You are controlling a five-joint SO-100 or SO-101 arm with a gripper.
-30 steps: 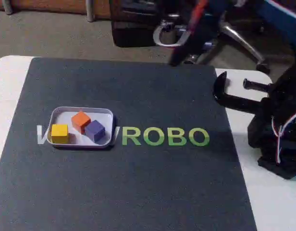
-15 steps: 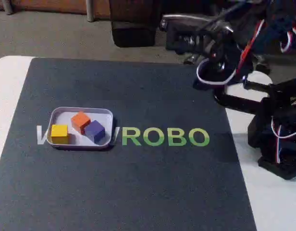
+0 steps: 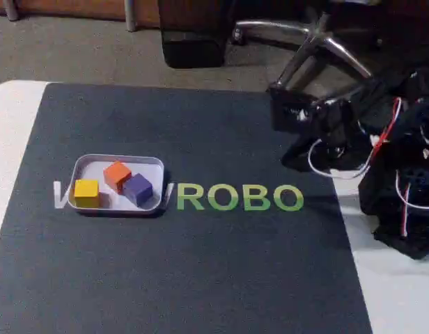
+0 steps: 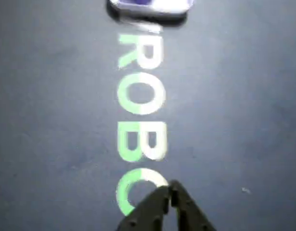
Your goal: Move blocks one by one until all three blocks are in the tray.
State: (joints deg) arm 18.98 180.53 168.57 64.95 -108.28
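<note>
The tray [image 3: 118,161] sits on the left part of the dark mat [image 3: 200,264] in the fixed view and holds all three blocks: orange block [image 3: 117,174], yellow block [image 3: 86,191], purple block [image 3: 138,188]. I judge the task complete; nothing is left to move. The arm [image 3: 340,132] is folded at the right, well apart from the tray. In the wrist view the jaws [image 4: 170,188] are together and hold nothing.

Fixed view looks down obliquely across the bench [image 3: 12,111]; wrist view faces the mat [image 4: 52,120] closely; both share the ROBO lettering [image 3: 239,197].
</note>
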